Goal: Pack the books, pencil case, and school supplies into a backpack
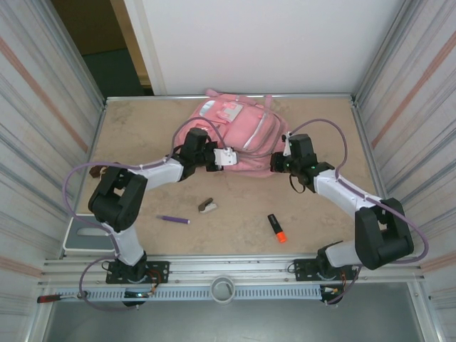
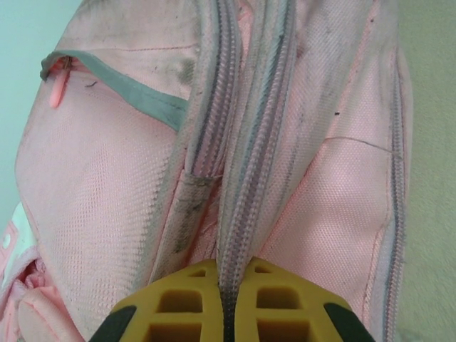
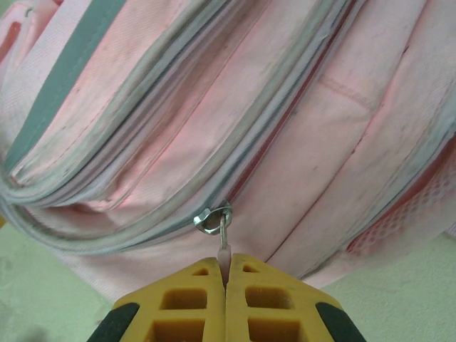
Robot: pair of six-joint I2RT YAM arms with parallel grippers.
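**Both claws pinched on the pink backpack's zips**

Top external: the backpack [image 1: 239, 139], soft pink woven fabric with a white patch, lies slumped at the far middle of the beige, stone-patterned table [image 1: 142, 128]. The left gripper [image 1: 229, 158] meets its near-left side and the right gripper [image 1: 280, 158] its near-right side. On the bare table nearer the arm bases lie a thin purple pen [image 1: 174, 219], a small brown-and-white stapler-like piece [image 1: 207, 206] and a stubby orange-and-black highlighter [image 1: 277, 228], all well apart from the bag.

Left wrist: the left gripper [image 2: 228, 274] has its ribbed yellow fingers [image 2: 178, 299] pressed together, with a raised ridge of the backpack's zip tape running down between them. The coarse-weave cloth is smudged grey along the seams, and a grey-green binding edges a pocket at upper left.

Right wrist: the right gripper [image 3: 226, 267] is fully closed on the thin pale zip pull [image 3: 224, 246], which hangs from a small metal slider [image 3: 212, 219] on a zip curving between padded pink panels.
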